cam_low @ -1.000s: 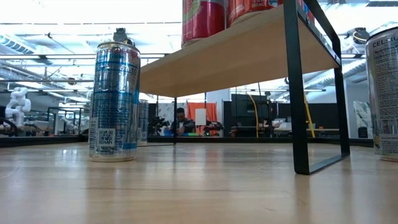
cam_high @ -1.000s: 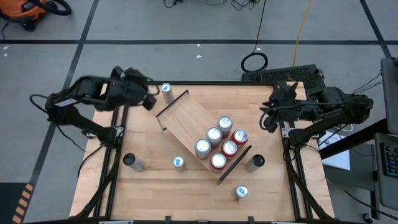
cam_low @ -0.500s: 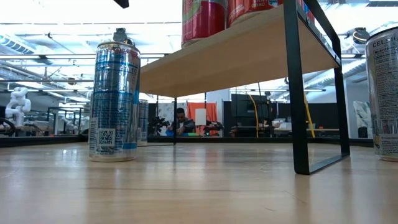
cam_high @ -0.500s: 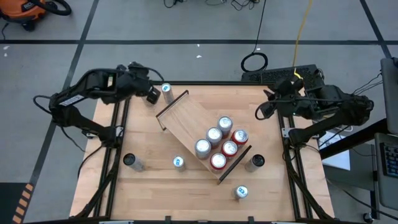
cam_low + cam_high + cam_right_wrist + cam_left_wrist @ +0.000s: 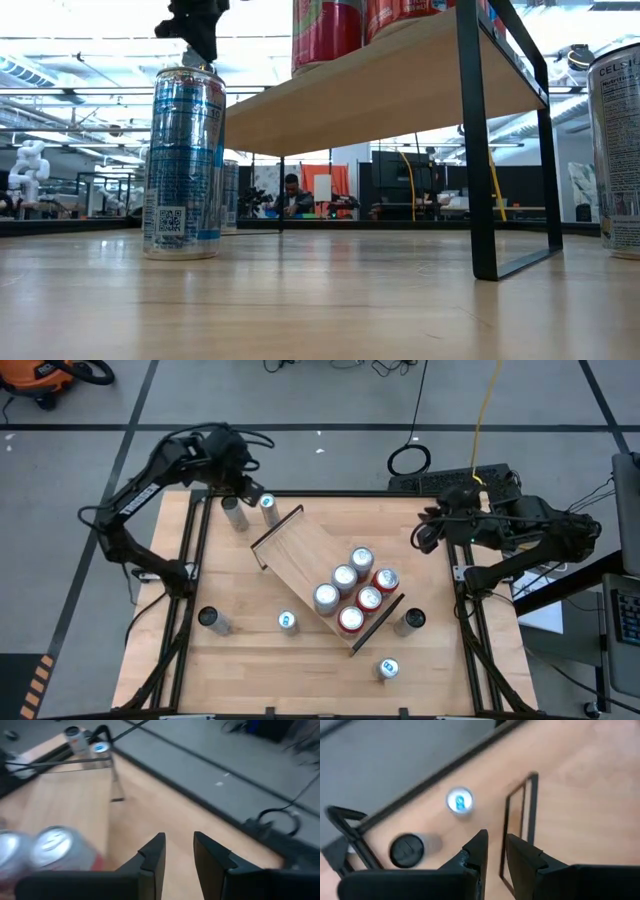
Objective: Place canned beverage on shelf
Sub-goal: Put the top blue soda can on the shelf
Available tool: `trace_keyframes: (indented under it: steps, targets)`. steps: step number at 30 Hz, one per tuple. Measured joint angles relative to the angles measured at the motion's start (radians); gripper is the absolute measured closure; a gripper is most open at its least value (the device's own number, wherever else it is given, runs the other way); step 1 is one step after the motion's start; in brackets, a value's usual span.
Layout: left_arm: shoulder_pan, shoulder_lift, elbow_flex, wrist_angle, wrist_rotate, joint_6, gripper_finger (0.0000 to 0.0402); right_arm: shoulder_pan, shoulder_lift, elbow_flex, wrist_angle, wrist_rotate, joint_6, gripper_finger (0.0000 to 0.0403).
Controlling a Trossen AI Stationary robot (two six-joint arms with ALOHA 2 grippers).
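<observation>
Above the desk (image 5: 250,660), at about 11 o'clock, the left gripper (image 5: 243,488) hangs over two loose cans — a blue-topped can (image 5: 268,504) and a dark-topped can (image 5: 235,513) just beside it. Right gripper (image 5: 424,536) waits at 2 o'clock. The shelf (image 5: 300,555) lies slantwise mid-desk, six cans crowding its 4 o'clock end.

Low down, a can (image 5: 183,160) stands upright.

Left wrist: jaws nearly closed, holding nothing. Right wrist: the same.

A can is likely rigid, smooth, perhaps slippery — best gripped across its mid-body, kept upright.
</observation>
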Motion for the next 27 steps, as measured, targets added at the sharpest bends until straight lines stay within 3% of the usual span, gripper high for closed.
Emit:
trace_keyframes:
  steps: [6, 13, 27]
  targets:
    - [-0.012, 0.023, 0.0, -0.018, 0.006, -0.057, 0.0331, 0.0, 0.008, 0.0, 0.073, -0.098, -0.003, 0.0326]
    - [0.025, 0.098, 0.0, -0.023, -0.017, 0.048, 0.0322, 0.0, 0.033, 0.0, 0.115, -0.101, -0.016, 0.0326]
    - [0.12, 0.328, 0.0, -0.011, 0.0, 0.126, 0.0127, 0.0, 0.106, 0.0, 0.114, -0.104, -0.06, 0.0326]
